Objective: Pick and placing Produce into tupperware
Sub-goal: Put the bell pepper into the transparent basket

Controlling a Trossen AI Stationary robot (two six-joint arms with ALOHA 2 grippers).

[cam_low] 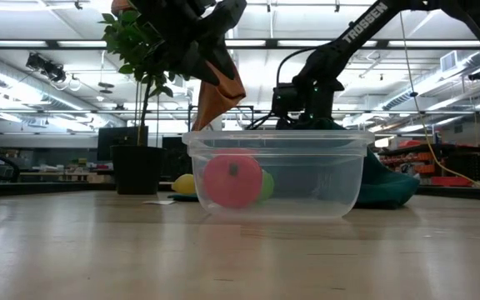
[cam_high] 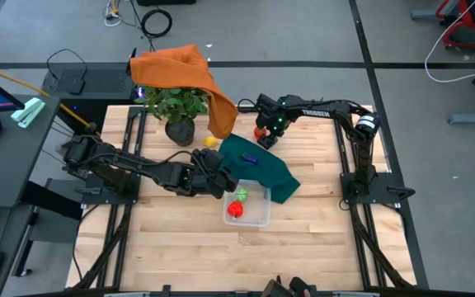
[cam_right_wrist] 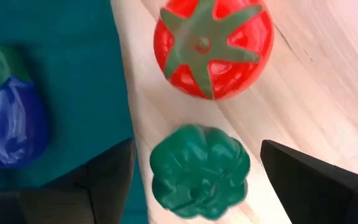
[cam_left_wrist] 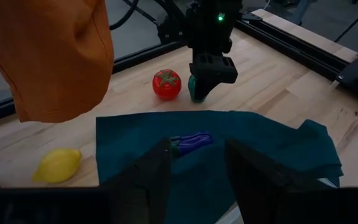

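Right gripper (cam_right_wrist: 191, 174) is spread wide around the green pepper (cam_right_wrist: 199, 171), grasping nothing yet; the tomato (cam_right_wrist: 211, 46) sits just beside it, and the eggplant (cam_right_wrist: 8, 118) lies on the teal cloth (cam_right_wrist: 55, 50).

My worry is that a finger nudges the tomato as I close, or that the round pepper squirts out and rolls.

My left gripper (cam_left_wrist: 194, 165) hangs half-parted and empty above the cloth, near the eggplant, so the two arms could crowd each other. A lemon (cam_left_wrist: 57, 164) waits on bare wood.

I see the clear tub (cam_high: 250, 206) near the table's middle, already holding a red piece (cam_high: 235, 209) and a green one (cam_high: 240, 196).

I am working on a pale butcher-block table (cam_high: 180, 247) with a potted plant (cam_high: 176, 107) and an orange cloth (cam_high: 180, 70), in a workshop with a grey floor.
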